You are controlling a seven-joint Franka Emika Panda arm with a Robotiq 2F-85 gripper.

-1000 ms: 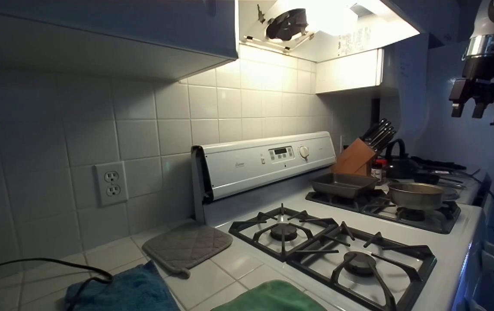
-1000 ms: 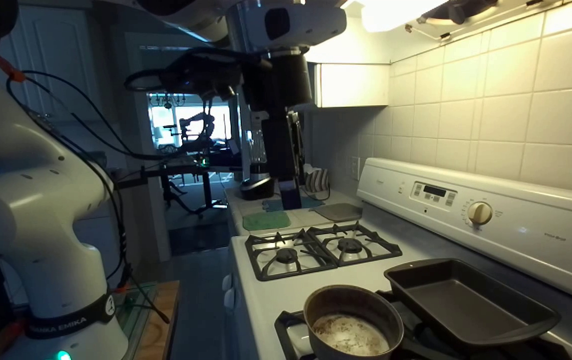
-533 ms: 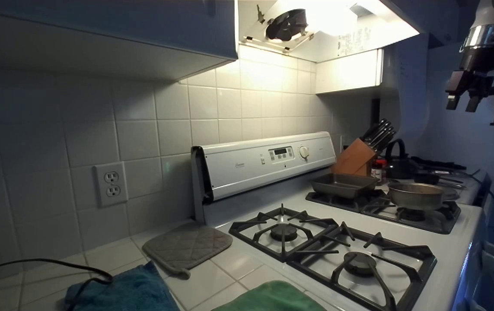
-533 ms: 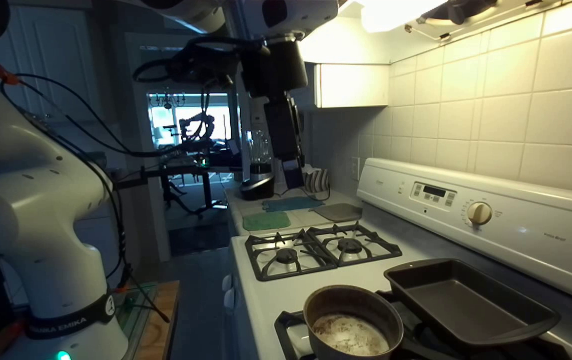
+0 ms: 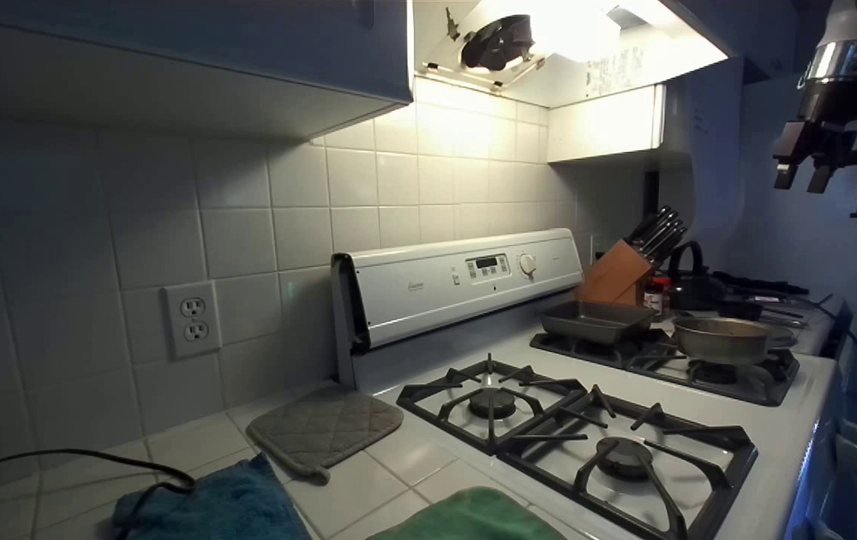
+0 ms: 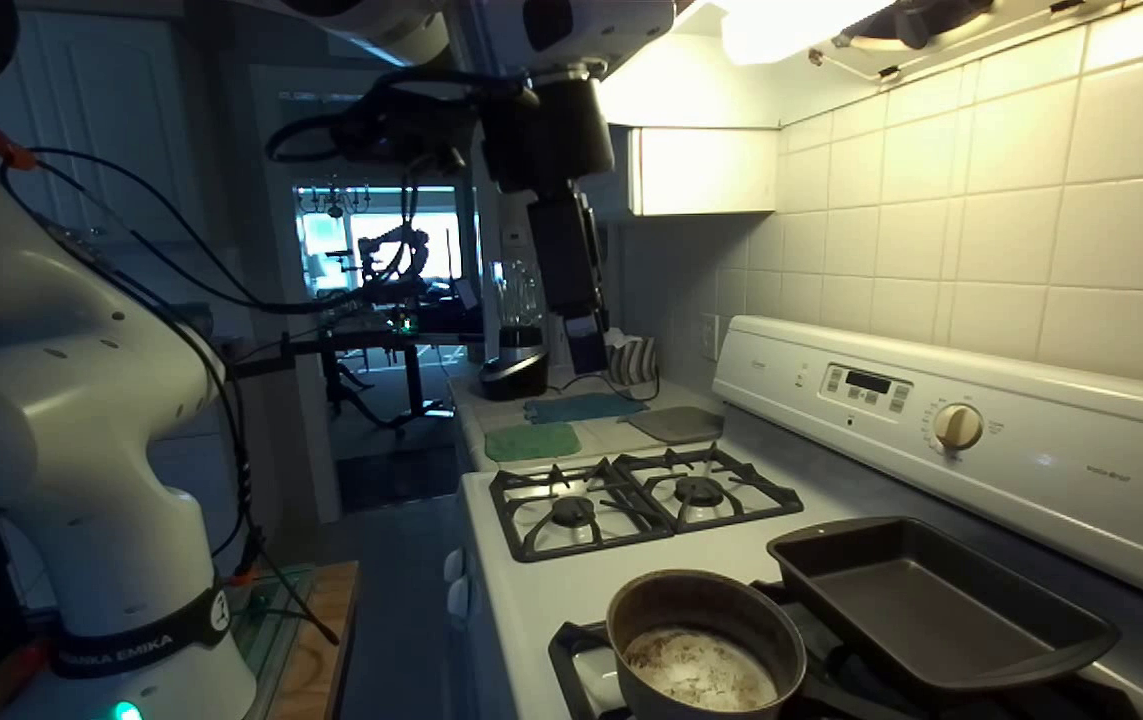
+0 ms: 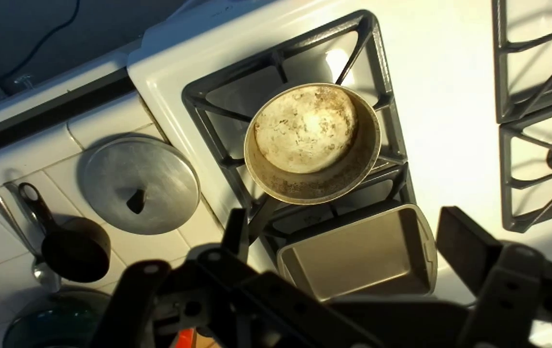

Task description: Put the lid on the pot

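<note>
The pot (image 7: 312, 140) stands upright and uncovered on a burner, its dark handle pointing toward the baking pan. It also shows in both exterior views (image 5: 722, 341) (image 6: 706, 650). The silvery lid (image 7: 143, 188) lies flat, dark knob up, on the tiled counter beside the stove, left of the pot in the wrist view. In an exterior view the lid (image 5: 782, 336) is mostly hidden behind the pot. My gripper (image 7: 346, 229) is open and empty, high above the stove and touching nothing. It shows in both exterior views (image 5: 801, 180) (image 6: 588, 345), tilted slightly.
A rectangular baking pan (image 7: 353, 256) sits beside the pot. A small dark saucepan (image 7: 77, 249) and a spoon (image 7: 46, 275) lie near the lid. A knife block (image 5: 615, 274) and kettle (image 5: 694, 289) stand behind. The lit range hood (image 5: 570, 45) hangs over the stove.
Over the last second my gripper has risen a little and tilted slightly. In the last half second it has barely moved. The pot and the other things have not moved.
</note>
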